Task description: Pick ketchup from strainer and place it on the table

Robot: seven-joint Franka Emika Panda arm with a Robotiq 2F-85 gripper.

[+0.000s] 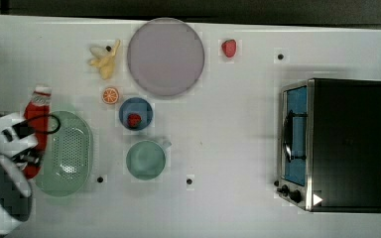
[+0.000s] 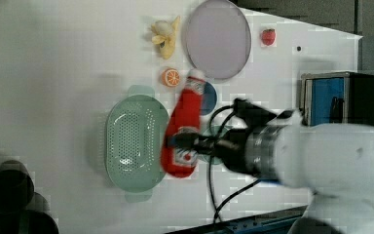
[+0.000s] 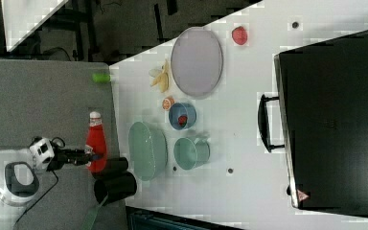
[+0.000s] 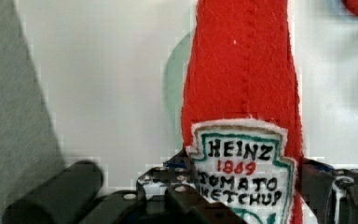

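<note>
At the top view's far left the gripper is closed on the lower body of the ketchup, its jaws standing about as wide as the bottle; in the wrist view the dark fingers sit on either side of the white label, with the red body running away from the camera. The bottle is held lifted, clear of the strainer: in the left view it hangs over the strainer's right rim, white cap toward the plate, and in the right view it lies out past the table edge, over the grey floor and two dark cylinders. The strainer itself sits empty on the table near the top view's left edge, so there is little bare surface between it and that edge. Moving right in the top view, a banana, an orange slice, a blue bowl with a strawberry in it, and a green cup stand close together just beside the strainer, with the plate behind them and a second strawberry near the top view's upper edge. Right of the cup the white tabletop is bare across its middle, apart from small black dots, up to the toaster oven at the top view's right. A strip along the top view's lower edge, below the strainer and cup, is also open.
</note>
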